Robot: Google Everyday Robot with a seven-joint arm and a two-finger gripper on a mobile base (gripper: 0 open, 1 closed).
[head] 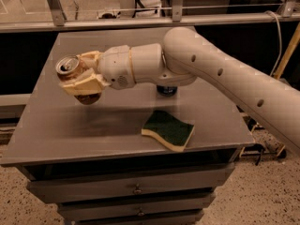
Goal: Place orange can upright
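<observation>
Nearest, a green sponge (168,129) lies below and to the right of the gripper (75,76). The gripper hangs above the table (56,130), closed around the orange can (69,65). The can is tilted but closer to upright, its top leaning left, so it probably needs tipping upright.

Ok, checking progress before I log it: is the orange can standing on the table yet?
No, the gripper holds the orange can slightly tilted above the table, its silver top facing the camera.
</observation>
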